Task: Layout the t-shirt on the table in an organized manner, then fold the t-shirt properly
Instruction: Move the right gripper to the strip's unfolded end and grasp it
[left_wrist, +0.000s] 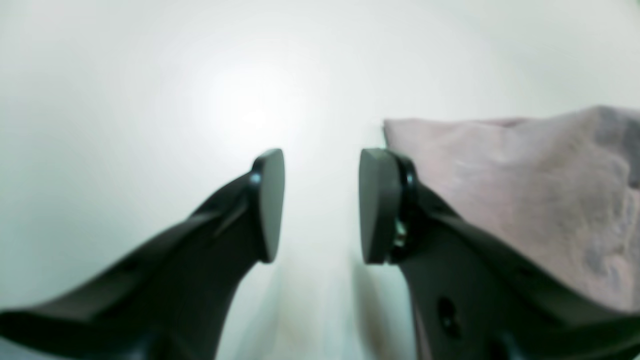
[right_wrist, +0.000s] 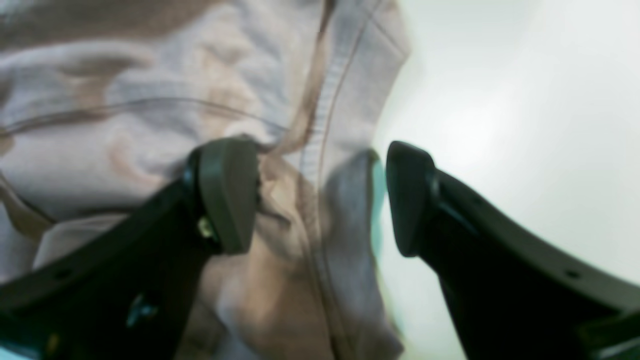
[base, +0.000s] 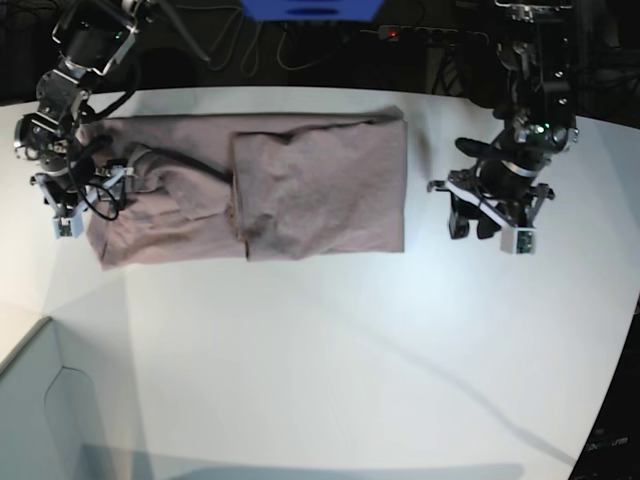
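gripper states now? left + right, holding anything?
Left gripper: open, empty, over bare table beside the t-shirt.
Right gripper: open, straddling the t-shirt's edge, not clamped.

Black arms, seemingly rounded dark pads (left_wrist: 272, 202)

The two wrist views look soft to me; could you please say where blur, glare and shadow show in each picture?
Left wrist view: the open left gripper is fairly sharp, the t-shirt soft, glare whitens the table. Right wrist view: mildly soft in places, the t-shirt's seams and the open right gripper's fingertips fairly sharp. Base view: sharpest, with faint arm shadows across the table.
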